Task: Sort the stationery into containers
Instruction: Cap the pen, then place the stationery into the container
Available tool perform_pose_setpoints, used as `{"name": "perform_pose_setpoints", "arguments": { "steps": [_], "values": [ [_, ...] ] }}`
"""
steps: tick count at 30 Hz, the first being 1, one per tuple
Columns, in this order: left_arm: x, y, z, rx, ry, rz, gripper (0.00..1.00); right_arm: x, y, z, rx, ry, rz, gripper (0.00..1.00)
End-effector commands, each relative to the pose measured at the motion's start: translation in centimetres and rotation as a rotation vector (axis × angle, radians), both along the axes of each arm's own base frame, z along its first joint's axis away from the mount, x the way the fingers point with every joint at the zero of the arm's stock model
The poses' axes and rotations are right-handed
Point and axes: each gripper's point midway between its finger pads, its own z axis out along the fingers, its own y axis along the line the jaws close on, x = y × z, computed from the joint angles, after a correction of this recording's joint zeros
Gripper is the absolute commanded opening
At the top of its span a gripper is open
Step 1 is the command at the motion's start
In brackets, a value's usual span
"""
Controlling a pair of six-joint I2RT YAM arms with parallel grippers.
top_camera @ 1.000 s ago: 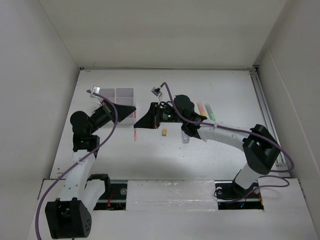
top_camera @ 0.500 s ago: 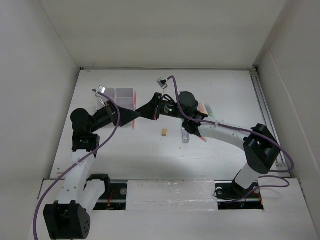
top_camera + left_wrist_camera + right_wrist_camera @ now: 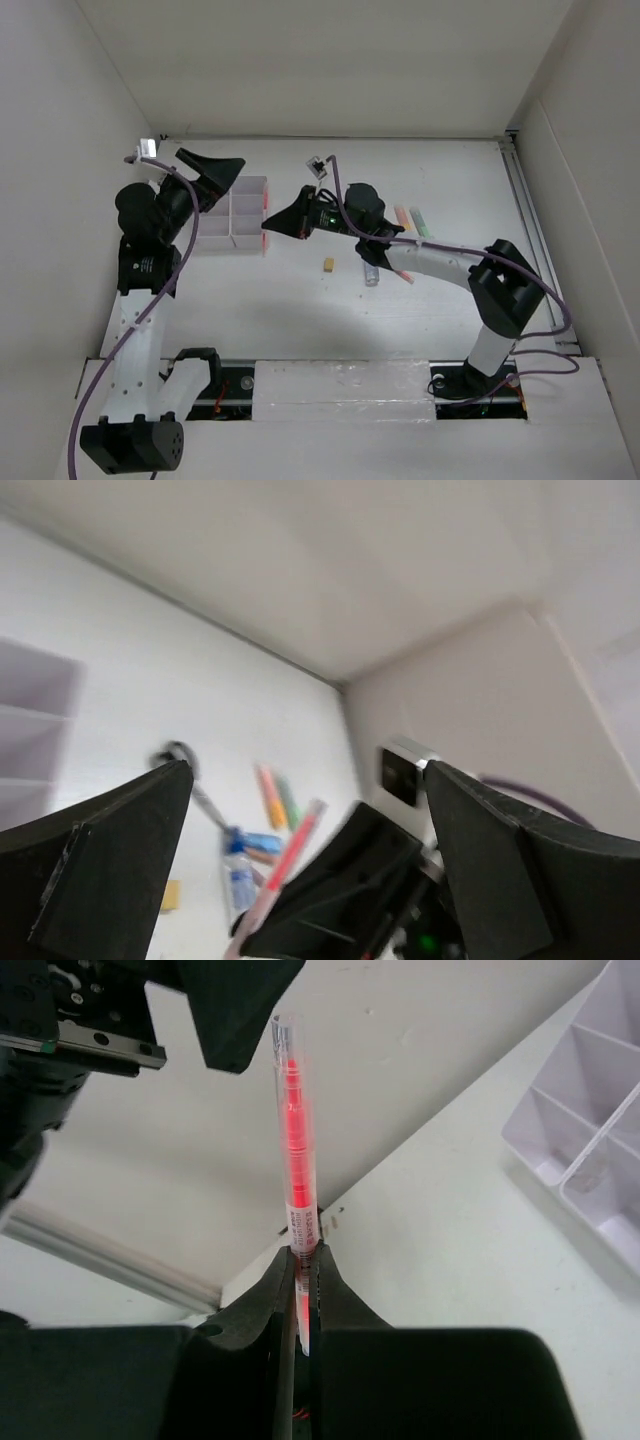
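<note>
My right gripper is shut on a thin red pen, which sticks out past the fingertips. From above, this gripper holds the pen just off the right edge of the white organizer. My left gripper is open and hangs over the organizer's far left side, away from the pen. Between its wide-set fingers the pen and the right gripper show, blurred. The yellow eraser, the bottle and the orange marker and green marker lie on the table.
The scissors and a blue marker lie near the bottle in the left wrist view. White walls close the table in at the back and sides. The right arm stretches across the middle of the table.
The left gripper has opened, let go of the red pen and swung back and left over the organizer. The right gripper keeps the pen and has shifted slightly toward the back.
</note>
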Motion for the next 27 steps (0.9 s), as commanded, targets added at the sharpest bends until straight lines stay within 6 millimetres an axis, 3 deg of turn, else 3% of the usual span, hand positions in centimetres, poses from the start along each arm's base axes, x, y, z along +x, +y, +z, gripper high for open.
{"name": "perform_pose_setpoints", "arguments": {
  "steps": [1, 2, 4, 5, 6, 8, 9, 10, 11, 12, 13, 15, 16, 18, 20, 21, 27],
  "values": [
    [0.9, 7.7, -7.3, 0.131, 0.316, 0.450, 1.00, 3.6, 0.4, 1.9, 0.024, -0.133, -0.070, 0.00],
    [0.7, 9.4, -7.8, 0.152, 0.345, 0.544, 1.00, 4.7, 0.4, 3.0, 0.038, -0.169, -0.088, 0.00],
    [0.1, 10.1, -8.9, 0.224, 0.363, 0.559, 1.00, 6.6, 0.9, 2.2, 0.015, -0.223, -0.120, 0.00],
    [-0.1, 9.7, -9.8, 0.251, 0.372, 0.530, 1.00, 7.7, 0.9, 3.6, 0.027, -0.264, -0.138, 0.00],
    [-0.2, 9.5, -10.5, 0.276, 0.378, 0.508, 1.00, 8.2, 1.3, 3.6, 0.015, -0.278, -0.140, 0.00],
    [-0.6, 8.9, -10.4, 0.336, 0.323, 0.453, 1.00, 11.0, 1.7, 1.9, -0.033, -0.308, -0.169, 0.00],
    [-0.8, 8.9, -11.3, 0.339, 0.339, 0.450, 1.00, 12.3, 1.7, 3.6, -0.011, -0.350, -0.173, 0.00],
    [-0.9, 9.0, -11.6, 0.350, 0.332, 0.449, 1.00, 13.1, 1.8, 3.6, -0.010, -0.365, -0.175, 0.00],
    [-0.9, 8.8, -11.2, 0.341, 0.295, 0.443, 1.00, 14.0, 2.8, 1.6, -0.035, -0.356, -0.159, 0.00],
    [-1.0, 8.4, -11.8, 0.339, 0.305, 0.421, 1.00, 14.9, 2.8, 1.1, -0.045, -0.369, -0.150, 0.00],
    [-1.0, 8.1, -11.4, 0.343, 0.292, 0.405, 1.00, 15.9, 2.9, 2.9, -0.020, -0.398, -0.156, 0.00],
    [-1.1, 7.5, -10.7, 0.340, 0.259, 0.370, 1.00, 17.3, 4.0, -0.2, -0.085, -0.390, -0.139, 0.00],
    [-1.2, 7.3, -11.2, 0.340, 0.268, 0.356, 1.00, 18.4, 3.9, 1.0, -0.080, -0.421, -0.163, 0.00],
    [-1.2, 7.1, -11.2, 0.338, 0.267, 0.345, 1.00, 19.5, 4.4, -0.9, -0.119, -0.436, -0.171, 0.00],
    [-1.2, 7.1, -11.2, 0.346, 0.264, 0.341, 1.00, 20.7, 4.2, -1.1, -0.129, -0.447, -0.192, 0.00],
    [-1.2, 7.1, -11.2, 0.346, 0.264, 0.341, 1.00, 21.1, 4.3, -2.4, -0.148, -0.443, -0.198, 0.00],
    [-1.3, 7.0, -11.2, 0.354, 0.261, 0.335, 1.00, 21.3, 4.8, -2.8, -0.134, -0.474, -0.183, 0.00]
  ]
}}
